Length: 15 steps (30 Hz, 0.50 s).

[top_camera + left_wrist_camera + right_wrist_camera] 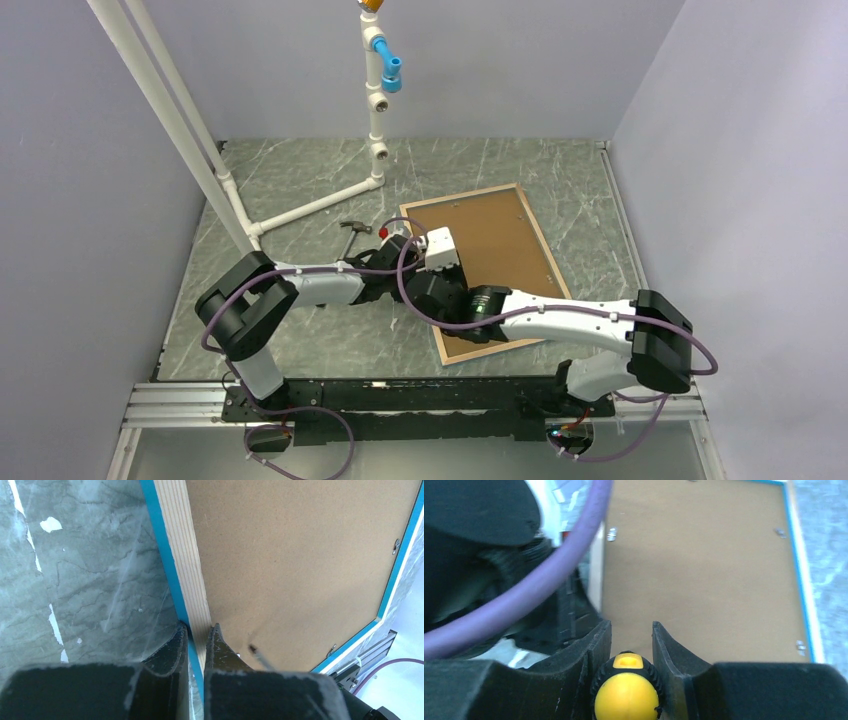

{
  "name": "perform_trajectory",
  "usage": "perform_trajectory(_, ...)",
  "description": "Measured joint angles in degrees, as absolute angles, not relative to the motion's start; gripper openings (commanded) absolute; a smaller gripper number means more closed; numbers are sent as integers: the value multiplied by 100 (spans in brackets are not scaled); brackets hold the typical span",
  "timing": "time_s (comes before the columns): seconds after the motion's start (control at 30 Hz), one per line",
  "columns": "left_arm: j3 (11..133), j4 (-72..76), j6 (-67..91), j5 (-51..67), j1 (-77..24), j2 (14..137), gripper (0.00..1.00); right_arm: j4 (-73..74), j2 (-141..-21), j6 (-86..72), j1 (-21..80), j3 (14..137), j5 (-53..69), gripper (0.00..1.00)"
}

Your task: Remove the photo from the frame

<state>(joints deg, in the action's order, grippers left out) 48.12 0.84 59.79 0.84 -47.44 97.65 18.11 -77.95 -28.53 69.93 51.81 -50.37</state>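
The frame (500,235) lies face down on the table, brown backing board up, with a pale wood rim and a turquoise edge. The photo is hidden under the board. My left gripper (408,243) is shut on the frame's left rim (185,555), one finger outside it and one on the board side (199,630). My right gripper (437,297) is over the near left part of the board and is shut on a screwdriver with a yellow and black handle (626,690). The gripper shows in the right wrist view (631,630). The thin tool tip (254,651) rests near the board beside my left finger.
Small metal clips (612,533) sit along the board's edges (800,645). A small hammer (352,228) lies left of the frame. A white pipe stand (375,120) rises at the back, and a slanted white pole (170,110) is at the left. Walls close in on both sides.
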Motion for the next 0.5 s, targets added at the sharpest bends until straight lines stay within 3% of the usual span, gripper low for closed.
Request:
perform_trajectory(0.23,4814,80,5970,89,-4742,9765,0,2453,-7686,-2840,6858,5286,-5507,0)
perform_trajectory(0.5,5039,-255,5874,95,-4740,9808,10,2547,-5968,-2786,6171,4886,-4880,0)
